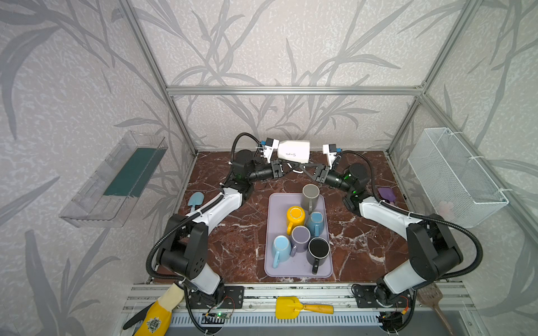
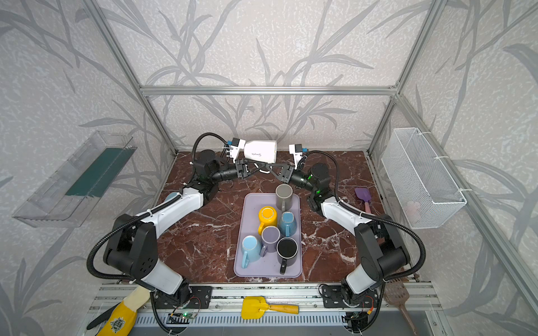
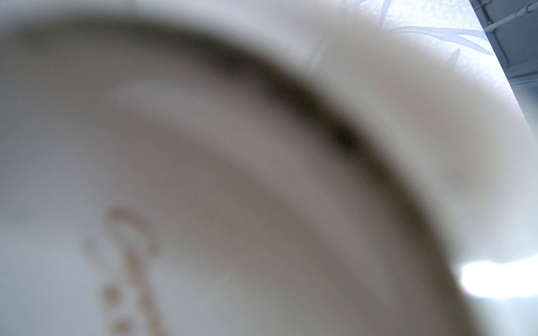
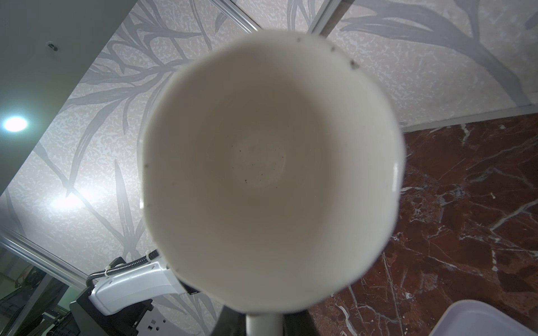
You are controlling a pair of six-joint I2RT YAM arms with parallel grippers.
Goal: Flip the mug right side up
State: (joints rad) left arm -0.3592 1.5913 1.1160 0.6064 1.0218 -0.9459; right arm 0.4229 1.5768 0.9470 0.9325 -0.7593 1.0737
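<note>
A white mug (image 1: 294, 151) (image 2: 260, 151) hangs on its side above the back of the table. Its open mouth faces the right wrist camera and its base faces the left wrist camera. In the right wrist view I look straight into the mug (image 4: 270, 174); my right gripper (image 4: 263, 323) (image 1: 302, 168) is shut on its handle (image 1: 297, 172) below the body. The mug's blurred base (image 3: 203, 174) fills the left wrist view and hides that gripper's jaws. In both top views my left gripper (image 1: 289, 168) (image 2: 254, 168) reaches under the mug next to the handle; its jaw gap is unreadable.
A lilac tray (image 1: 269, 261) in front of the grippers holds several mugs, with a grey one (image 1: 310, 193) nearest them. A blue scoop (image 1: 195, 200) lies left and a purple spatula (image 1: 387, 195) right. A wire basket (image 1: 457, 174) hangs on the right wall and a clear bin (image 1: 116, 177) on the left.
</note>
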